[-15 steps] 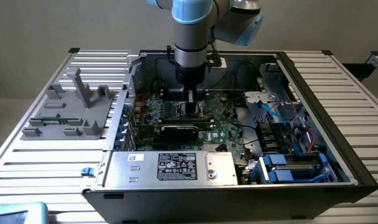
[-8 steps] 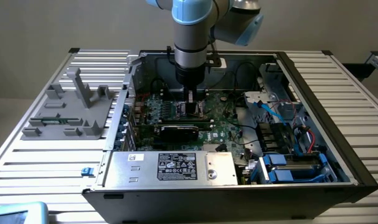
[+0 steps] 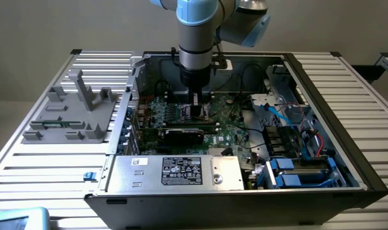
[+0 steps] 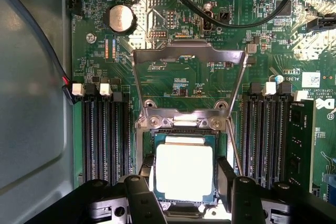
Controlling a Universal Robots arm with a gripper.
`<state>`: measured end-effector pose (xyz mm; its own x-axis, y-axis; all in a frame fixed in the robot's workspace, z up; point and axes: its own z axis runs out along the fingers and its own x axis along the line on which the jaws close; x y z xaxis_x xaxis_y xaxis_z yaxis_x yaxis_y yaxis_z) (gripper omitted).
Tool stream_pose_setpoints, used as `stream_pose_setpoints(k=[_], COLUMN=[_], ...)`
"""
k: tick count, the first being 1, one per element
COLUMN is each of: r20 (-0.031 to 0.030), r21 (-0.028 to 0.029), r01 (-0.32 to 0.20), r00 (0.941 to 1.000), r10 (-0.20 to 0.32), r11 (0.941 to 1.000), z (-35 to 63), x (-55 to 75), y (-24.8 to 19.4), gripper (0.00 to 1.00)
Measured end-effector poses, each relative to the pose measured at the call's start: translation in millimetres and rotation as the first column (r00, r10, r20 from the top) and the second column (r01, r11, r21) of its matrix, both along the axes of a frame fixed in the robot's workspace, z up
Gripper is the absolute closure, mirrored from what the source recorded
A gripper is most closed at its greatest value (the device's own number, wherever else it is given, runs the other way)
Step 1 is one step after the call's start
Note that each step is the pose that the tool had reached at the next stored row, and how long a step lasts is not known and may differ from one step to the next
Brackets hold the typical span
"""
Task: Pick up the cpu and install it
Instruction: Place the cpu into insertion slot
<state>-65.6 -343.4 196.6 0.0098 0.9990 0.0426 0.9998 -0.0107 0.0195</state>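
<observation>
Exterior view, frame centre: open computer case [image 3: 322, 96], motherboard [image 3: 229, 134], gripper [image 3: 197, 109] low over the socket [image 4: 181, 123]. Fingers [image 4: 143, 187] clamp the cpu [image 4: 184, 171] by opposite edges at the socket (seated or not, cannot tell). Probably light, stiff, slick-topped and fragile underneath, so edges are the place to grip.

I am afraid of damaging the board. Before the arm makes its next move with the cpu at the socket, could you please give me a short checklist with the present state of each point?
1. Load frame swung up, off the socket: ok.
2. cpu gripped on two opposite sides by the gripper: ok.
3. cpu edges parallel to the socket edges: ok.
4. cpu fully seated in the socket: cannot tell.
5. Black cable away from the socket: ok.
</observation>
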Motion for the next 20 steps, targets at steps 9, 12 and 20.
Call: stream_pose_setpoints(k=[9, 12, 20], r20=[0.0, 0.0, 0.0], r21=[0.0, 0.0, 0.0001], r01=[0.0, 0.0, 0.0], r00=[1.0, 1.0, 1.0], r10=[0.0, 0.0, 0.0], r11=[1.0, 1.0, 1.0], z=[0.0, 0.5, 1.0], x=[0.0, 0.0, 0.0], y=[-0.1, -0.1, -0.1], gripper=[0.45, 0.45, 0.45])
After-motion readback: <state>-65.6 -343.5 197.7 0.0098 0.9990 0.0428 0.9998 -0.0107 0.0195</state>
